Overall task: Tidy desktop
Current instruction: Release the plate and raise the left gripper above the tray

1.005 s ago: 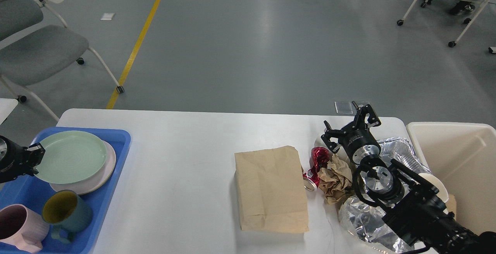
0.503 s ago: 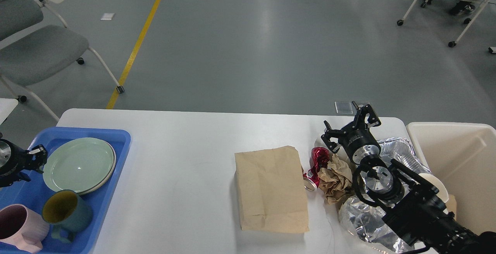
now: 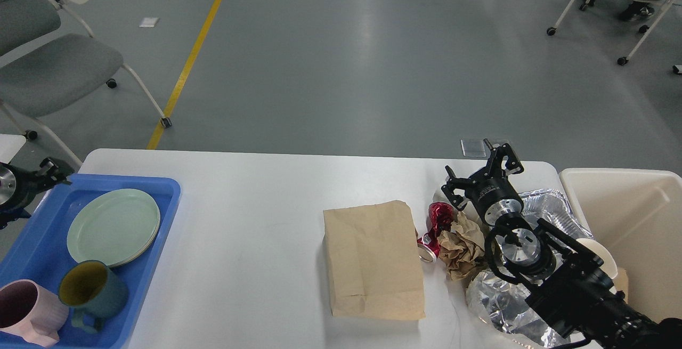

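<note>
1. Two mugs, pink mug [image 3: 24,311] and teal mug [image 3: 93,293], sit at the near end of the blue tray [image 3: 160,221], which lies on the left end of the desktop [image 3: 256,221]. Nearest on the desktop's right end: crumpled foil [image 3: 498,303] under the right arm.
2. Changed: green plate [image 3: 113,225] was tilted at the left gripper [image 3: 50,170] a second ago; now it lies flat on the plate stack in the tray, and the gripper has pulled back to the tray's far-left corner, holding nothing. Jaw gap too dark to judge.
3. Meaning: dishes look sorted; trash is what's left.
4. Desktop is white, matte, with rounded corners. Its middle holds a flat paper bag [image 3: 373,258]; right of the bag are a crushed red can [image 3: 434,229] and a crumpled paper wad [image 3: 462,242], touching each other.
5. Right gripper [image 3: 479,178] hovers just beyond the can, fingers spread wide, nothing held. Foil tray [image 3: 549,205] is partly hidden behind the arm.
6. Cream bin [image 3: 628,221] stands off the desktop's right edge, likely the trash target.
</note>
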Tool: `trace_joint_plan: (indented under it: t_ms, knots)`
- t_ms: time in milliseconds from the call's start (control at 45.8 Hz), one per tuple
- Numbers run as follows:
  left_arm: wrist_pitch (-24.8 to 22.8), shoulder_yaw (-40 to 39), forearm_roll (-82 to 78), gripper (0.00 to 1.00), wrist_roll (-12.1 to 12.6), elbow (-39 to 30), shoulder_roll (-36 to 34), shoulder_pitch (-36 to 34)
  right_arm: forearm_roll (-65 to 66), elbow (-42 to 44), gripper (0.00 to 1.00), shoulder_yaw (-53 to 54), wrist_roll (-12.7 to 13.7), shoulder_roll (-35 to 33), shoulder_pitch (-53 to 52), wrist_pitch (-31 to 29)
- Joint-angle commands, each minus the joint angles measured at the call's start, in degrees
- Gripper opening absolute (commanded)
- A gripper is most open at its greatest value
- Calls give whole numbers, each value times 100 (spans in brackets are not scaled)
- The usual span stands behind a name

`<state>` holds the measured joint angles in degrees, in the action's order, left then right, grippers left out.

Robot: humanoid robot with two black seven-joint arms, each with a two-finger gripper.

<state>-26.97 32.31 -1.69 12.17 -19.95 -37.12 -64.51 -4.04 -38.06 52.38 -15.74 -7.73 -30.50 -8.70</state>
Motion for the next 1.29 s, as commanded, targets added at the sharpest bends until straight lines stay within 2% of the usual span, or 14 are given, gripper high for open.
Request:
trace_joint_plan:
  t_ms: [0,131,240,262,328,459,590,830,983,1202,1267]
  knots:
    - [87,-1041,28,96,-48,9,-24,79,0,0,100,0,1,0,0,0]
    - [332,-2393,107,96,-153,53,20,816,0,0,100,0,1,0,0,0]
    - [763,-4107,134,96,-197,88,231,1458,0,0,100,0,1,0,0,0]
    - [807,-4693,125,96,-188,88,318,1616,0,0,100,0,1,0,0,0]
    - [808,-5733,134,96,-162,80,424,1880,0,0,100,0,1,0,0,0]
    - [808,-7448,134,96,-109,79,600,2022,0,0,100,0,1,0,0,0]
    - [799,-8573,134,96,-144,80,758,2074,0,0,100,0,1,0,0,0]
    - [878,-9647,748,96,-188,88,1110,2223,0,0,100,0,1,0,0,-9]
    - [1001,-9665,1065,96,-197,79,1233,2224,0,0,100,0,1,0,0,0]
    - [922,-9551,1013,96,-206,71,1356,1960,0,0,100,0,1,0,0,-9]
    - [887,-9551,1013,96,-293,71,1374,1899,0,0,100,0,1,0,0,0]
